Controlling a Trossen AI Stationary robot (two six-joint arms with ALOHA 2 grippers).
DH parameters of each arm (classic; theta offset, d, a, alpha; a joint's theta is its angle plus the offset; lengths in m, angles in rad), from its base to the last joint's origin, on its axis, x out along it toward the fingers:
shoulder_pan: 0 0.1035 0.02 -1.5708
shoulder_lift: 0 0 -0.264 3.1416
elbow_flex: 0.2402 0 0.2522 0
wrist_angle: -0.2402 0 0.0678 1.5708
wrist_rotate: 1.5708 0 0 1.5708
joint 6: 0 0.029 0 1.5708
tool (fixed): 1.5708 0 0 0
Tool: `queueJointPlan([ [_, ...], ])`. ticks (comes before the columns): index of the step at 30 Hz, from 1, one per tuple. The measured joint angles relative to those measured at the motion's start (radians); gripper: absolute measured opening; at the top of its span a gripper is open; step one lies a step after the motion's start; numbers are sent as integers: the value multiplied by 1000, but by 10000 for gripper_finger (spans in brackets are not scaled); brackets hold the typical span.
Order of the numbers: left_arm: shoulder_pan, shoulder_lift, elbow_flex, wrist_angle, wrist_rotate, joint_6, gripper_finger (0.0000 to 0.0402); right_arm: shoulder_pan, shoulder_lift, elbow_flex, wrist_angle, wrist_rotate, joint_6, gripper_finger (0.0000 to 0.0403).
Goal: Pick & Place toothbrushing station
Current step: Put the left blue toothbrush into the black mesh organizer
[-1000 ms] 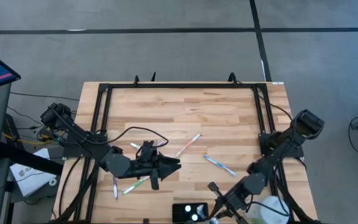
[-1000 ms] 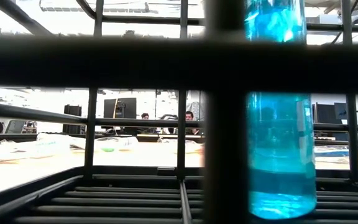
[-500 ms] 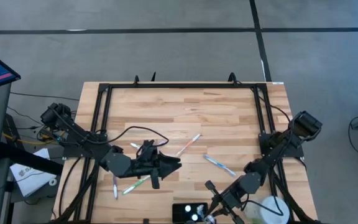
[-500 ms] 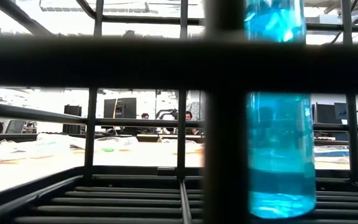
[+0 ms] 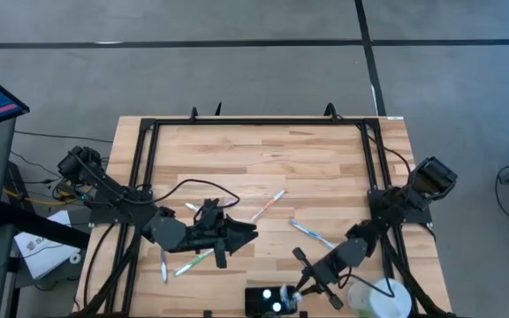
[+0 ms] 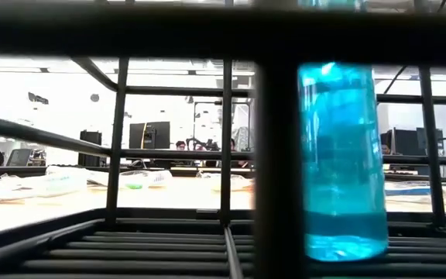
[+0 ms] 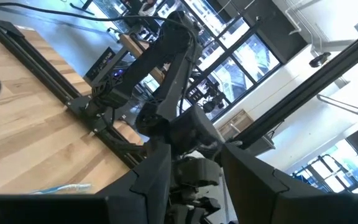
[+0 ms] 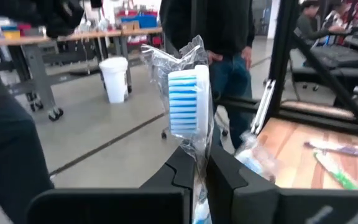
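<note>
The toothbrushing station [image 5: 268, 302], a low black box, sits at the table's near edge. My right gripper [image 5: 295, 290] [image 8: 196, 163] hangs just right of it, shut on a toothbrush in a clear wrapper, whose blue-and-white bristle head [image 8: 188, 102] stands past the fingertips. In the low view a blue see-through upright shape [image 6: 339, 163] shows between black bars. My left gripper [image 5: 241, 234] [image 7: 191, 180] hovers over the table's left middle, open, with nothing between its fingers. My right gripper pinches the wrapped toothbrush between its two fingers just below the bristle head, on the neck [image 8: 196, 149]. The head end sticks out beyond the fingertips, bristles facing the camera. The brush is lifted clear of the table. The handle end is hidden behind the fingers.
Loose toothbrushes lie on the wood: a pale one [image 5: 268, 205], a blue one [image 5: 312, 234], a green one [image 5: 188, 263] and a purple one [image 5: 163, 265]. A white round container [image 5: 383, 300] stands at the near right corner. A black frame [image 5: 259, 122] rims the table.
My right gripper has sunk and drifted toward the table's left, closer to the station, carrying the toothbrush along. It stays shut. In the low view the blue shape and the black bars have shifted.
</note>
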Motion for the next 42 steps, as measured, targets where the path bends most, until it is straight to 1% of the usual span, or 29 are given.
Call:
queueJointPlan([
  [2, 0, 0, 0, 0, 0, 0, 140, -6, 0, -11, 25, 1, 0, 11],
  [9, 0, 0, 0, 1, -2, -7, 140, -16, 6, -12, 35, -1, -16, 11],
  [23, 0, 0, 0, 1, -2, -8, 140, 21, 127, -10, 195, -2, -50, 11],
  [28, 0, 0, 0, 0, -2, -8, 140, 21, 133, -10, 192, -2, -53, 12],
  [33, 0, 0, 0, 0, -1, -8, 140, 22, 133, -10, 190, -2, -59, 22],
  [42, 0, 0, 0, -1, -1, -8, 140, 22, 133, -10, 123, -2, -103, 20],
])
